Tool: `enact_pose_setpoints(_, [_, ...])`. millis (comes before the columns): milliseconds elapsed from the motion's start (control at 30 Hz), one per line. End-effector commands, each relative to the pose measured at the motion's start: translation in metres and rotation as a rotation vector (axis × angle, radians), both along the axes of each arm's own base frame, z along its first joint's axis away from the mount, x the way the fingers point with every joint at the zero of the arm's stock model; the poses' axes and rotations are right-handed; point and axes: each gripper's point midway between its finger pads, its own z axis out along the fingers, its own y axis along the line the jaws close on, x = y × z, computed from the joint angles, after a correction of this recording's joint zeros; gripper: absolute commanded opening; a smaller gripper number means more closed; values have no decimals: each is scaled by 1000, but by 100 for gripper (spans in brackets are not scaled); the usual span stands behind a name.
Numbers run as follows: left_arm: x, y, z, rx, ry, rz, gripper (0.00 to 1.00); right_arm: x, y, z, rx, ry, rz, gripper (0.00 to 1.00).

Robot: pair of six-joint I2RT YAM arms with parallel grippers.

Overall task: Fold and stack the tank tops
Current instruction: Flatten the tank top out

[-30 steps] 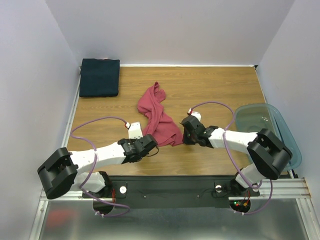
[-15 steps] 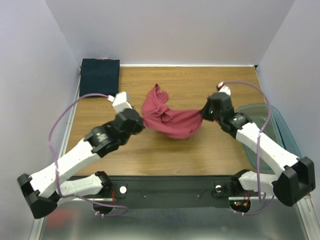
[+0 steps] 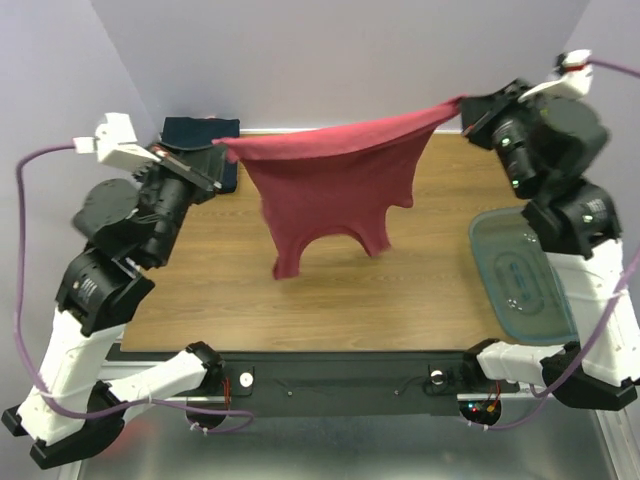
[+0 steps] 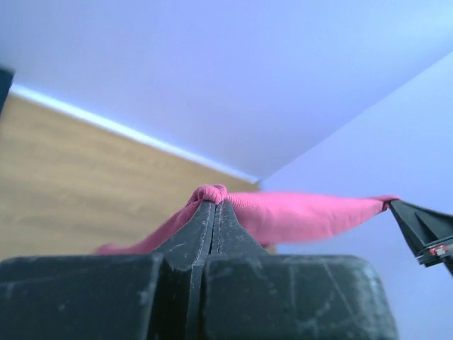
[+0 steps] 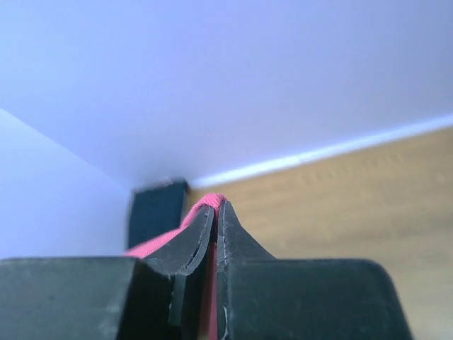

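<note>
The left end effector (image 3: 217, 151), in the upper left of the overhead view, is closed tight on one corner of the rose-red tank top (image 3: 330, 185). In its wrist view the two black fingers (image 4: 191, 234) meet with no gap, and a small bunch of red cloth sits pinched at their tips. The right end effector (image 3: 466, 106), in the upper right, is likewise clamped shut on the opposite corner. Its wrist view shows a thin fold of red fabric caught between the nearly touching fingers (image 5: 237, 237).

The rose-red tank top is held up in the air between the two, clear of the wooden worktop (image 3: 200, 265). Its held edge is pulled taut across the upper middle of the frame, and the body hangs down from it with the straps dangling lowest.

The navy tank top (image 3: 205, 130) lies folded flat in the far left corner of the worktop, partly hidden behind the left arm. A translucent blue-green plastic tub (image 3: 520, 270) sits at the right edge.
</note>
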Motion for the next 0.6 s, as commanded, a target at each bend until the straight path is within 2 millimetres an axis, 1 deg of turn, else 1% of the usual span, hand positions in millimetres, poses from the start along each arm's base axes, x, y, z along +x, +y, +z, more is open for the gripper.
enact_pose_setpoints(0, [-14, 15, 64, -90, -167, 18, 0, -24, -20, 67, 20, -129, -33, 0])
enact_pose_setpoints(67, [-15, 15, 70, -111, -189, 13, 0, -34, -20, 86, 34, -172, -5, 0])
enact_pose_setpoints(100, [-14, 15, 73, -124, -198, 16, 0, -34, -19, 87, 33, -174, -1, 0])
enact_pose_setpoints(133, [-11, 14, 72, -124, -195, 20, 0, -34, -17, 86, 31, -172, 5, 0])
enact_pose_setpoints(200, [-7, 12, 69, -133, -195, 25, 0, -25, -12, 72, 15, -139, 14, 0])
enact_pose_setpoints(233, [-3, 11, 67, -137, -191, 40, 0, -18, -8, 64, 5, -116, 16, 0])
enact_pose_setpoints(267, [3, 8, 62, -139, -189, 45, 0, -8, -3, 48, -11, -79, 17, 0])
enact_pose_setpoints(300, [8, 6, 59, -135, -185, 53, 0, -1, 0, 41, -20, -60, 18, 0])
enact_pose_setpoints(333, [18, 0, 52, -123, -171, 56, 0, 14, 8, 28, -39, -28, 20, 1])
enact_pose_setpoints(367, [25, -3, 52, -124, -179, 63, 0, 22, 13, 20, -50, -10, 28, 0])
enact_pose_setpoints(400, [40, -16, 42, -94, -158, 41, 0, 31, 17, 15, -65, -5, 30, 0])
enact_pose_setpoints(433, [40, -16, 45, -97, -174, 27, 0, 41, 21, 10, -79, 4, 29, 0])
enact_pose_setpoints(467, [64, -17, 42, -85, -174, 50, 0, 60, 27, -4, -105, 35, 18, 0])
enact_pose_setpoints(500, [86, -37, 30, -55, -151, -18, 0, 71, 29, 1, -122, 14, 8, 1])
enact_pose_setpoints(533, [101, -40, 28, -44, -149, -33, 0, 83, 28, -1, -131, 17, -11, 0])
enact_pose_setpoints(567, [120, -35, 29, -28, -159, -29, 0, 113, 28, -19, -148, 55, -31, 0])
